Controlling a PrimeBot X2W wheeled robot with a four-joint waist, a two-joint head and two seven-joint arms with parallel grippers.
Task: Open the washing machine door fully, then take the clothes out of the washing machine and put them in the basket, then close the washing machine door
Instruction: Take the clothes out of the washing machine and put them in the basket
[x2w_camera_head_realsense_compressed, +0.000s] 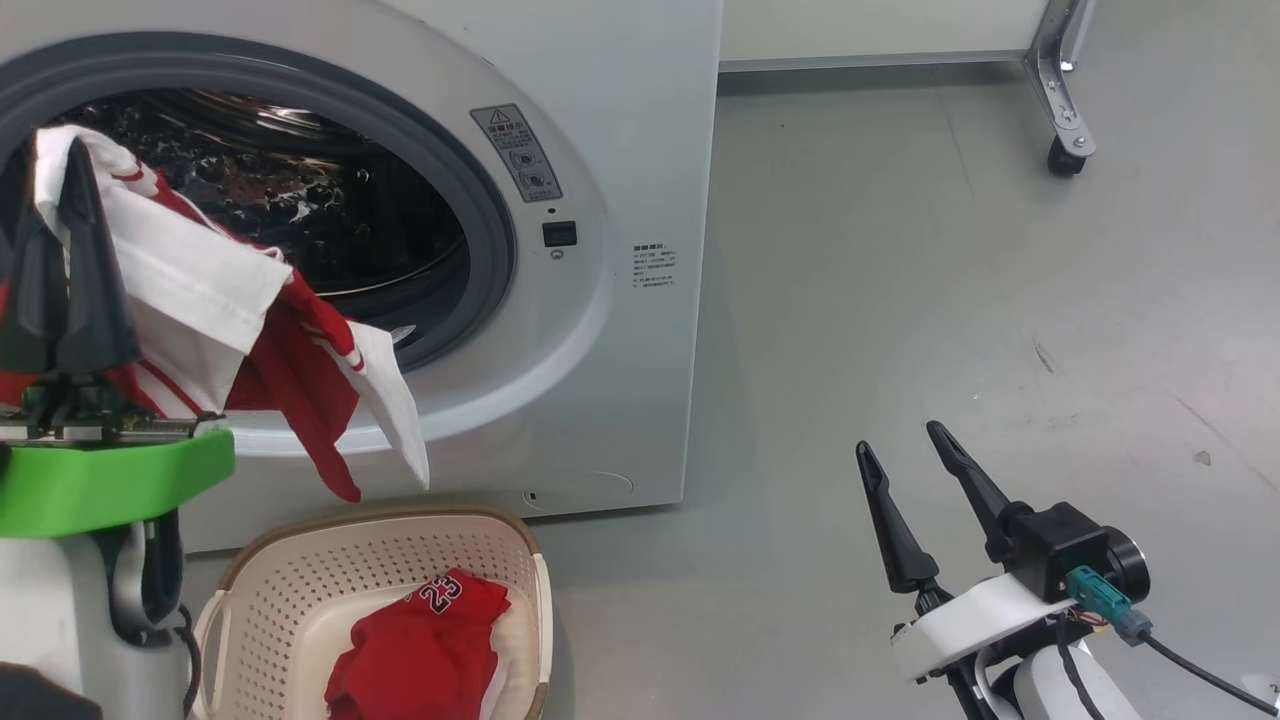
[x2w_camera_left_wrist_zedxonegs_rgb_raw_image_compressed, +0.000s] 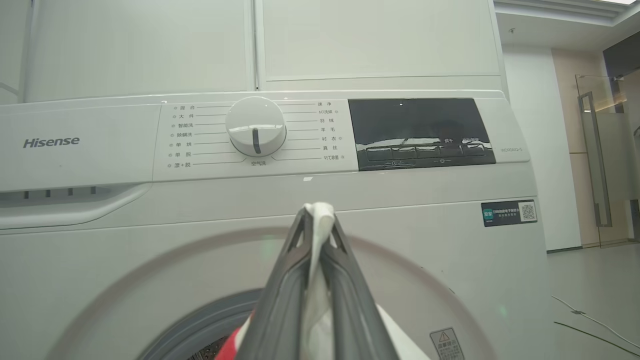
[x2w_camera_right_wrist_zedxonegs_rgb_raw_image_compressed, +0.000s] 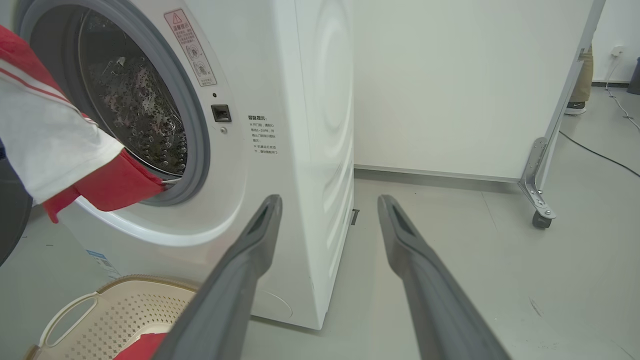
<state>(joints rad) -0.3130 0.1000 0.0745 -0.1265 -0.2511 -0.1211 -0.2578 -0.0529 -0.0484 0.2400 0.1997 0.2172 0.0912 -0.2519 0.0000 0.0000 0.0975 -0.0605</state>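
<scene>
Head view, nearest first: basket (x2w_camera_head_realsense_compressed: 330, 590) sits on the floor (x2w_camera_head_realsense_compressed: 950, 250) just in front of the washer (x2w_camera_head_realsense_compressed: 640, 150). The red 23 piece (x2w_camera_head_realsense_compressed: 430, 640) lies inside it.

Left gripper (x2w_camera_head_realsense_compressed: 50, 170) is at the left edge, above the basket, fingers together and clamped on a red-and-white garment (x2w_camera_head_realsense_compressed: 200, 280). The garment hangs in front of the washer opening, its lower ends dangling above the basket rim without touching it.

Right gripper (x2w_camera_head_realsense_compressed: 898, 438) is at lower right over bare floor, fingers apart, holding nothing, well apart from the washer.

Drum (x2w_camera_head_realsense_compressed: 300, 200) shows behind the hanging garment. Can't tell whether any clothes are inside.

Left wrist view: gripper (x2w_camera_left_wrist_zedxonegs_rgb_raw_image_compressed: 318, 212) pinches white fabric between its tips. Beyond it is the washer (x2w_camera_left_wrist_zedxonegs_rgb_raw_image_compressed: 100, 200) panel with dial (x2w_camera_left_wrist_zedxonegs_rgb_raw_image_compressed: 255, 126) and dark display (x2w_camera_left_wrist_zedxonegs_rgb_raw_image_compressed: 420, 132).

Right wrist view: gripper (x2w_camera_right_wrist_zedxonegs_rgb_raw_image_compressed: 330, 200) has its fingers spread wide. The basket (x2w_camera_right_wrist_zedxonegs_rgb_raw_image_compressed: 115, 310) is at lower left, and the garment (x2w_camera_right_wrist_zedxonegs_rgb_raw_image_compressed: 50, 140) overlaps the grey seal at the left. Washer (x2w_camera_right_wrist_zedxonegs_rgb_raw_image_compressed: 310, 100) is ahead, with a caster (x2w_camera_right_wrist_zedxonegs_rgb_raw_image_compressed: 542, 220) far right.
</scene>
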